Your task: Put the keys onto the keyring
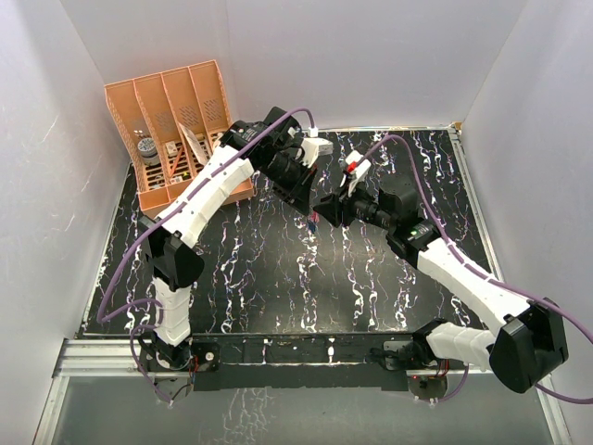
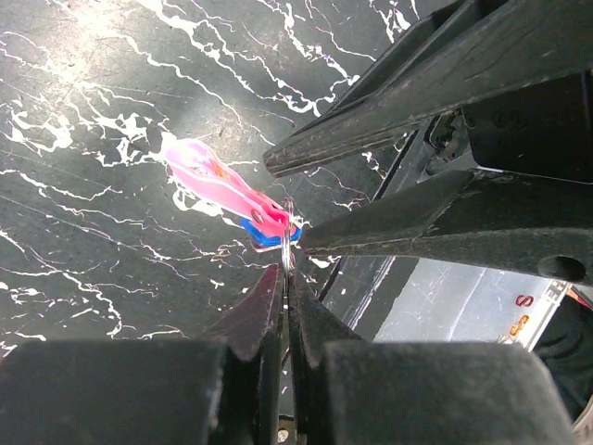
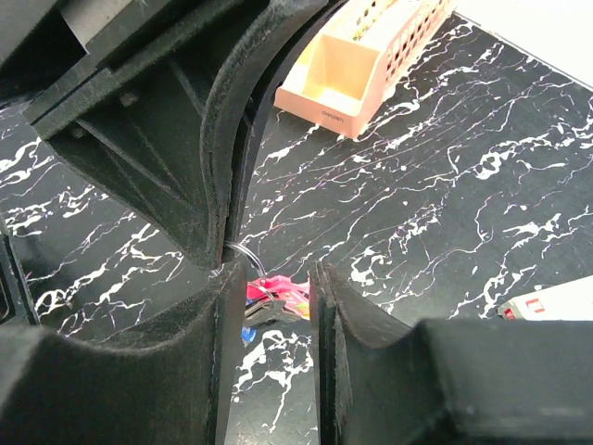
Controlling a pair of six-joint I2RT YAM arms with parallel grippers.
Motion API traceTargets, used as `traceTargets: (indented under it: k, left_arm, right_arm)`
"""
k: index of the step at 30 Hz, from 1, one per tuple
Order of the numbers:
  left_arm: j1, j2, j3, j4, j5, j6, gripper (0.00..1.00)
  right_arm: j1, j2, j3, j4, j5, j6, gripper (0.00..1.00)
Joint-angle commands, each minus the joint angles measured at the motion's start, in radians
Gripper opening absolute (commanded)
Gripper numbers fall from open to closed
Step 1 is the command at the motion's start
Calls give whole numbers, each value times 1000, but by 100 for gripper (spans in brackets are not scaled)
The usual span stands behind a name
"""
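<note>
Rack: stood at the far left corner of the counter, well apart from both claws.
Left claw: was shut tight, its tips pinching the thin silver ring of the keyring.
Keyring: sat near the counter's middle, between the two claws, with its pink strap trailing away from the ring.
Blue key: lay just beside the ring, under the strap's end.
Right claw: stood narrowly open, with one finger on each side of the strap and one tip beside the ring; no grip showed.
</note>
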Motion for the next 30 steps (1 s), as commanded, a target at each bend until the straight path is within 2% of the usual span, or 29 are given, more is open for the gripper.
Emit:
traceTargets:
  k: [1, 7, 20, 30]
  left_arm:
    - [-10, -29, 28, -10, 41, 10, 0]
    - [-13, -27, 36, -11, 53, 18, 0]
    - [-18, -23, 40, -12, 83, 31, 0]
    - [-18, -30, 20, 12, 84, 22, 0]
  right_arm:
    - [-3, 2, 34, 49, -32, 1, 31]
    - [-3, 14, 35, 54, -38, 0, 29]
    - [-3, 25, 41, 68, -60, -5, 19]
    - [-2, 20, 27, 92, -57, -1, 1]
